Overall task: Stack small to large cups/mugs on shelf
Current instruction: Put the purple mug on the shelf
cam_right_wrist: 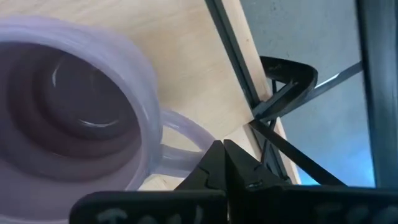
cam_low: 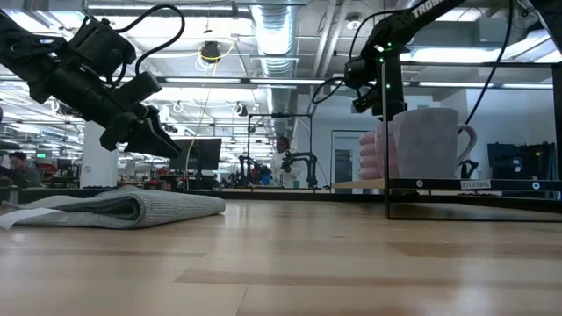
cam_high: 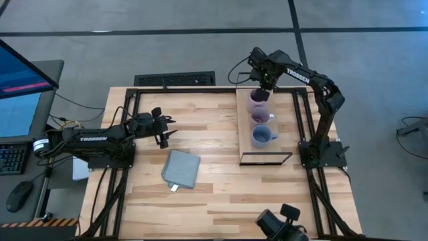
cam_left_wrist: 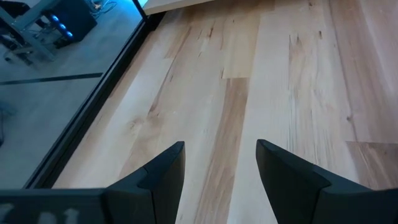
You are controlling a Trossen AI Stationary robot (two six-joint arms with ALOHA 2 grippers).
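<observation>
Three mugs stand upright in a row on the light wood shelf (cam_high: 284, 127) at the table's right: a lavender mug (cam_high: 257, 101) at the far end, a second lavender mug (cam_high: 261, 116) in the middle, and a blue-grey mug (cam_high: 263, 137) nearest. My right gripper (cam_high: 263, 92) is shut and hangs over the far mug, its tips by the mug's handle (cam_right_wrist: 186, 142). My left gripper (cam_high: 164, 137) is open and empty above the bare table at left centre; its wrist view (cam_left_wrist: 221, 162) shows only wood below. My right gripper's shut fingertips (cam_right_wrist: 219, 152) come from above and stand right at the outer curve of the far lavender mug's handle (cam_right_wrist: 196, 138). I cannot tell whether they touch it. The mug stands upright on the shelf board (cam_right_wrist: 186, 50).
A folded grey cloth (cam_high: 181, 169) lies on the table near my left gripper, toward the near side; it also shows in the low view (cam_low: 123, 207). The shelf's black wire frame (cam_high: 266, 158) stands at its near end. A black frame borders the table.
</observation>
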